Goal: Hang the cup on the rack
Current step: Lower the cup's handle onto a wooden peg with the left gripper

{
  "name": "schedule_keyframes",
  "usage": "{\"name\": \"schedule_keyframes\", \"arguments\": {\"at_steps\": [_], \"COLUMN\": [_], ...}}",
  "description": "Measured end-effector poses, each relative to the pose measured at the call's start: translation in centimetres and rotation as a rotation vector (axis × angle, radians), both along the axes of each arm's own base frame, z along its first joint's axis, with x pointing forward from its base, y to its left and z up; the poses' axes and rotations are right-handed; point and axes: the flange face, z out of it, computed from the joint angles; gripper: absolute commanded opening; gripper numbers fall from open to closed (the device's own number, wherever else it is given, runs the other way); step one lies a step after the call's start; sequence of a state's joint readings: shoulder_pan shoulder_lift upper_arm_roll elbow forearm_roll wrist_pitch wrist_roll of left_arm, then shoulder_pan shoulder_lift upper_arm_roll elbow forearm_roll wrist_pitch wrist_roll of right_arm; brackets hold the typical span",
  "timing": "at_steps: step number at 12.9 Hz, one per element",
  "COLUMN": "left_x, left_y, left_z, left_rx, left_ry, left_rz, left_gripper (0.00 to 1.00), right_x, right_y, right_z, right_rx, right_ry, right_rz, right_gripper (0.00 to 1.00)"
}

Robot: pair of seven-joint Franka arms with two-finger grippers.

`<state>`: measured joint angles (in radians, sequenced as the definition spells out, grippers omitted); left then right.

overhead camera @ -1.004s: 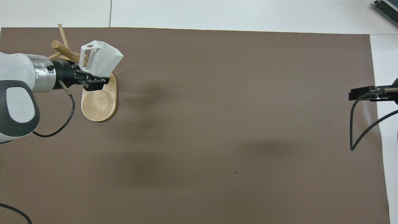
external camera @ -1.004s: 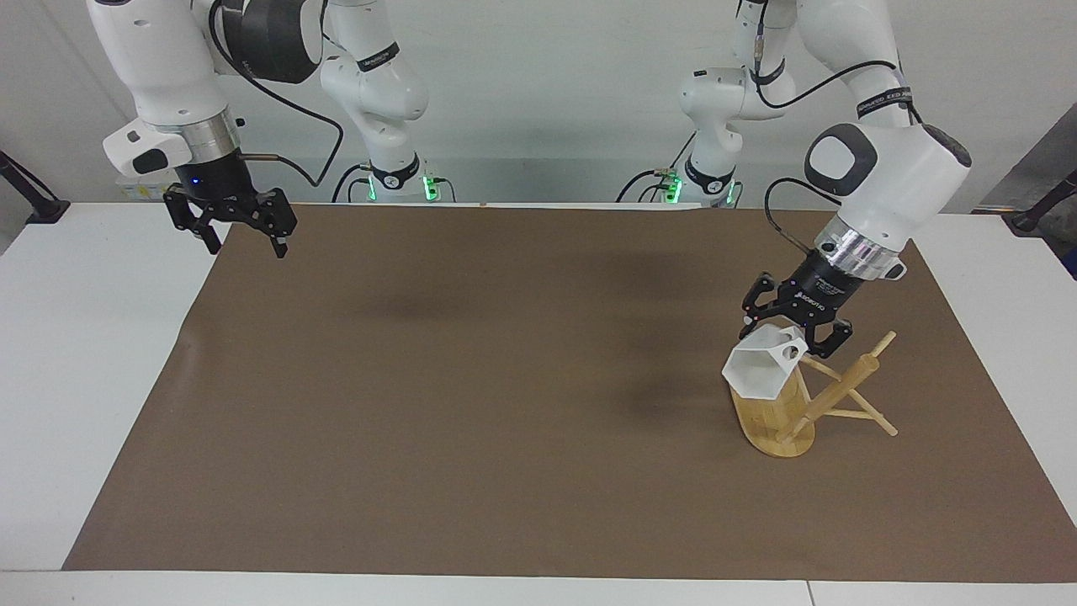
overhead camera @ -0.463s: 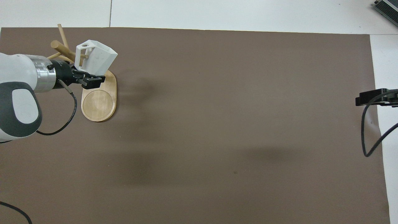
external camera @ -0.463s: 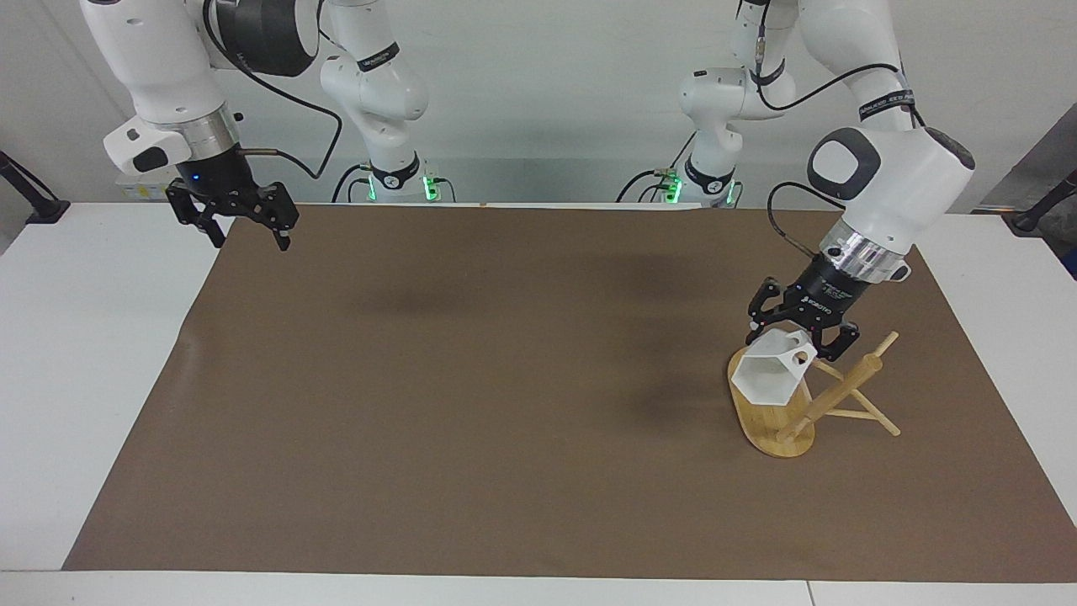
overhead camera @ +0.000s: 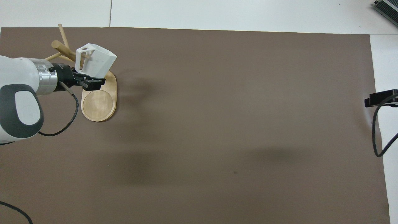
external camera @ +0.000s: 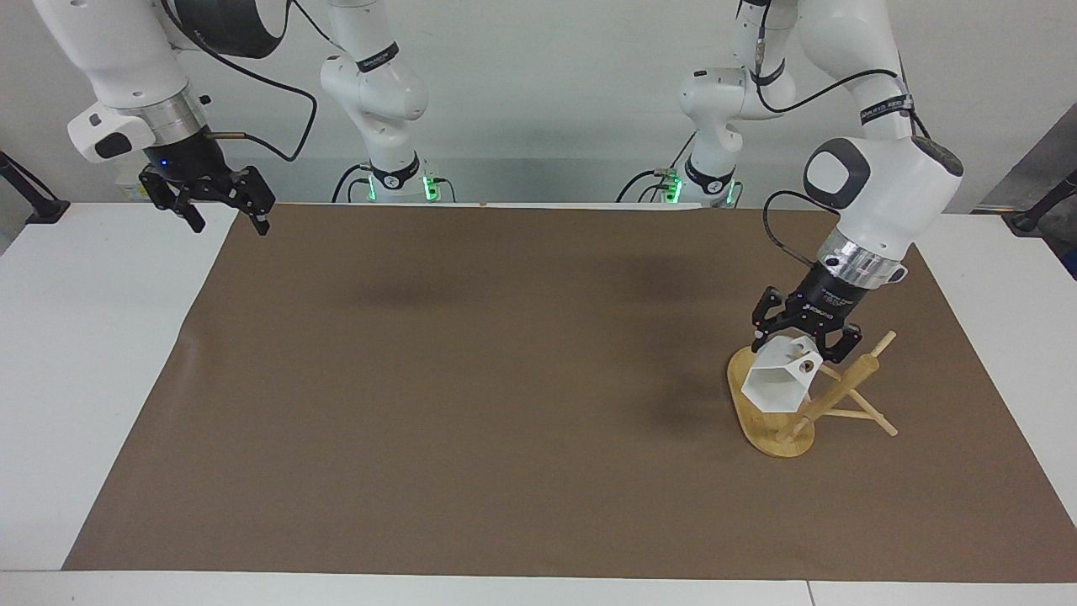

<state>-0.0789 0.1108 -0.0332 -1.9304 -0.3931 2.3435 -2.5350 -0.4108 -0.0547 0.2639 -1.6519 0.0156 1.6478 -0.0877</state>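
The white faceted cup (external camera: 776, 385) hangs tilted over the bamboo rack (external camera: 844, 392), its hexagonal mouth turned away from the robots. My left gripper (external camera: 806, 337) is shut on the cup's handle end, just above the rack's oval base (external camera: 761, 431). From overhead, the cup (overhead camera: 97, 60) covers part of the rack's base (overhead camera: 99, 102), and a thin peg shows through the handle opening. The left gripper (overhead camera: 88, 81) comes in from the side. The rack's post leans toward the left arm's end of the table. My right gripper (external camera: 229, 224) hangs open and empty over the mat's corner at the right arm's end.
A brown mat (external camera: 505, 379) covers most of the white table (external camera: 84, 337). In the overhead view only a black edge of the right gripper (overhead camera: 381, 99) and its cable show.
The left gripper has carried the cup slightly down and in toward the rack's post, and the rack's base has stayed as it was. The right arm has risen and drawn back toward its end of the table.
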Motion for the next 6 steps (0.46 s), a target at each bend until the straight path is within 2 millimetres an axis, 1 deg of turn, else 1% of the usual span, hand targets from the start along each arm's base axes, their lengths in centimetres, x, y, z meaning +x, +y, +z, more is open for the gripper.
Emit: {"name": "schedule_keyframes", "arguments": {"at_steps": [1, 2, 3, 4, 6], "left_x": [0.0, 0.1, 0.2, 0.2, 0.2], "left_y": [0.4, 1.0, 1.6, 2.0, 2.5], "left_z": [0.0, 0.0, 0.0, 0.0, 0.0], "left_rx": [-0.001, -0.002, -0.002, -0.003, -0.004], "left_ry": [0.002, 0.003, 0.003, 0.003, 0.005], "left_rz": [0.011, 0.025, 0.035, 0.041, 0.054], "left_gripper": [0.35, 0.48, 0.77, 0.84, 0.89], "right_x": [0.0, 0.0, 0.0, 0.0, 0.0], "right_y": [0.0, 0.0, 0.0, 0.0, 0.0], "right_z": [0.0, 0.0, 0.0, -0.1, -0.3], "right_rx": [0.000, 0.001, 0.001, 0.002, 0.002], "right_ry": [0.000, 0.000, 0.001, 0.003, 0.005], "right_rz": [0.000, -0.005, -0.013, -0.019, -0.020], "right_gripper": [1.00, 1.00, 1.00, 1.00, 1.00]}}
